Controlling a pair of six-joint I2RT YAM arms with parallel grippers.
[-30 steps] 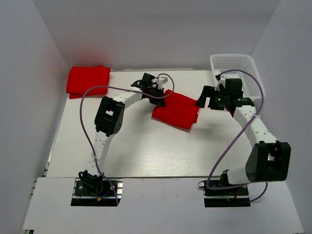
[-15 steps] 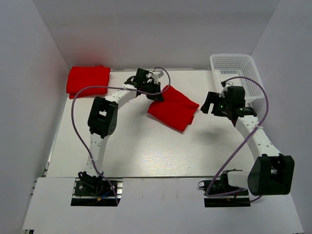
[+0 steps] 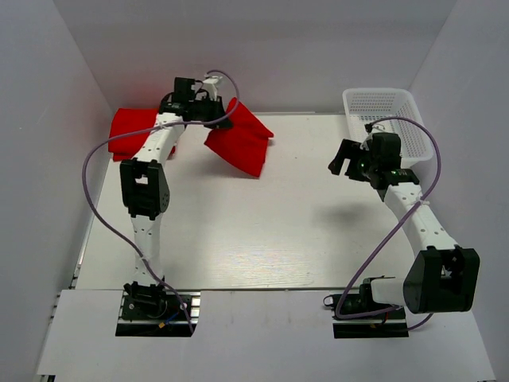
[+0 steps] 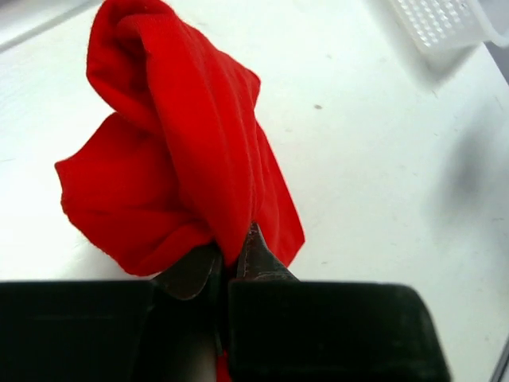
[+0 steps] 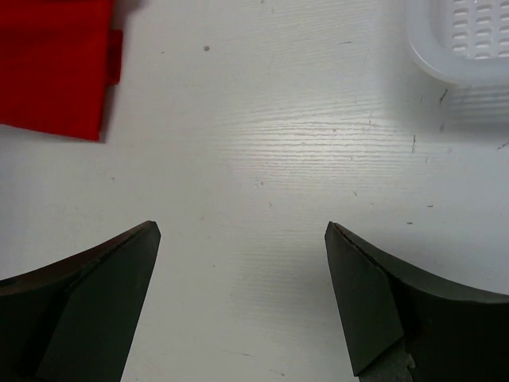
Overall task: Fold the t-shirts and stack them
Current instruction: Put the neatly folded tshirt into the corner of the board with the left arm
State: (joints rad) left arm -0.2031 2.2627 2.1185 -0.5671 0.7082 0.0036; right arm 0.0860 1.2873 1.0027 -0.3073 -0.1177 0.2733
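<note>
The folded t-shirt hangs by one edge, pinched in the left gripper over the far left of the table. The stacked t-shirt lies just to its left, nearer the left arm. The right gripper gapes empty by the basket.

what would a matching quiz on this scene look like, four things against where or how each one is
Things:
1. left gripper
2. right gripper
3. stacked t-shirts
4. mesh basket

Places or states:
a. open above the table
b. far right corner
c. shut on a red t-shirt
d. far left corner

Pairs: 1-c, 2-a, 3-d, 4-b
</note>
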